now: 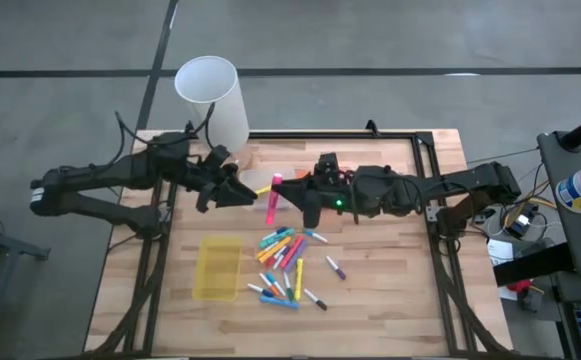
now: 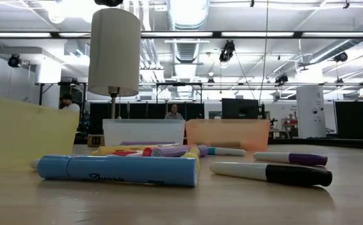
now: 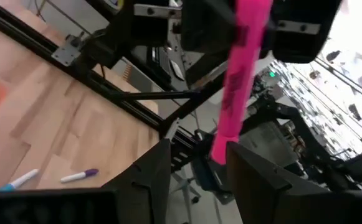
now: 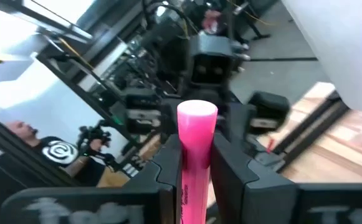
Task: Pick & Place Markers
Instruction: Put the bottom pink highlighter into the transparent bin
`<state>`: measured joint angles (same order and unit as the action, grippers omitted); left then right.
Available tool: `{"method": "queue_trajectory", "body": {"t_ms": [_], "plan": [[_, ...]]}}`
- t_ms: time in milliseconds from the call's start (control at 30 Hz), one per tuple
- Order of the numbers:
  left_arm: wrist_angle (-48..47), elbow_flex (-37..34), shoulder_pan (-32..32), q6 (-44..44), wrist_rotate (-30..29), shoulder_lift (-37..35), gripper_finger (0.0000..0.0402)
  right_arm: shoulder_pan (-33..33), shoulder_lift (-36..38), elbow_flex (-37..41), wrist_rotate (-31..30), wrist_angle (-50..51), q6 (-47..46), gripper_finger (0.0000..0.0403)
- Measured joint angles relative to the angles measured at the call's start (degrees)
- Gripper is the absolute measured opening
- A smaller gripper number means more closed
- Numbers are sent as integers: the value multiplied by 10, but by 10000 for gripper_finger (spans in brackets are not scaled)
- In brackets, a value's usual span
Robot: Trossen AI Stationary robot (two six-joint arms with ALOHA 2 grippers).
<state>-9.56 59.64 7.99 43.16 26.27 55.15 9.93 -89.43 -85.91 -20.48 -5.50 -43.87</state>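
A pink marker point(image 1: 271, 200) hangs over the middle of the table, with my right gripper point(image 1: 286, 192) shut on it. My left gripper point(image 1: 250, 192) faces it from the table's left, open. In the left wrist view the marker's lower end point(image 3: 219, 152) shows between the left gripper's point(image 3: 196, 149) spread fingers. Several markers point(image 1: 282, 262) in mixed colours lie loose on the wood nearer the front edge. The low view shows a blue one point(image 2: 115, 170) closest. My right gripper point(image 4: 197, 155) pinches the pink marker near one end between its two fingers. The fingers come level from the table's right and lie across the marker. One end point(image 4: 197, 115) sticks out past them, and the marker is lifted clear of the table. My left gripper: I cannot tell whether it touches the marker.
A yellow tray point(image 1: 217, 268) lies left of the marker pile. A clear tray point(image 2: 144, 131) and an orange tray point(image 2: 228, 132) stand farther back. A lamp with a tall white shade point(image 1: 213, 95) rises at the far left. A black frame point(image 1: 425, 200) borders the table's right side.
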Motion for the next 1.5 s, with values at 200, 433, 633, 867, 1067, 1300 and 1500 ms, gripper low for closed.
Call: {"method": "queue_trajectory", "body": {"t_ms": [200, 433, 633, 867, 1067, 1300, 1500], "plan": [[11, 0, 0, 3, -8, 6, 147, 0, -1, 0, 1, 10, -21, 50], [50, 0, 0, 11, -25, 12, 147, -1, -15, -1, 1, 5, -26, 50], [67, 0, -4, 40, -24, 38, 147, -4, -22, -3, 0, 6, -33, 50], [99, 0, -13, 61, -19, 49, 147, -7, -27, -8, 2, 13, -53, 50], [107, 0, -16, 60, -12, 37, 147, -9, -23, -8, -1, 21, -52, 50], [124, 0, -19, 64, 3, 26, 147, -10, -25, -8, -3, 22, -53, 50], [108, 0, -19, 63, 1, 38, 147, -13, -29, -8, 0, 22, -79, 50]]}}
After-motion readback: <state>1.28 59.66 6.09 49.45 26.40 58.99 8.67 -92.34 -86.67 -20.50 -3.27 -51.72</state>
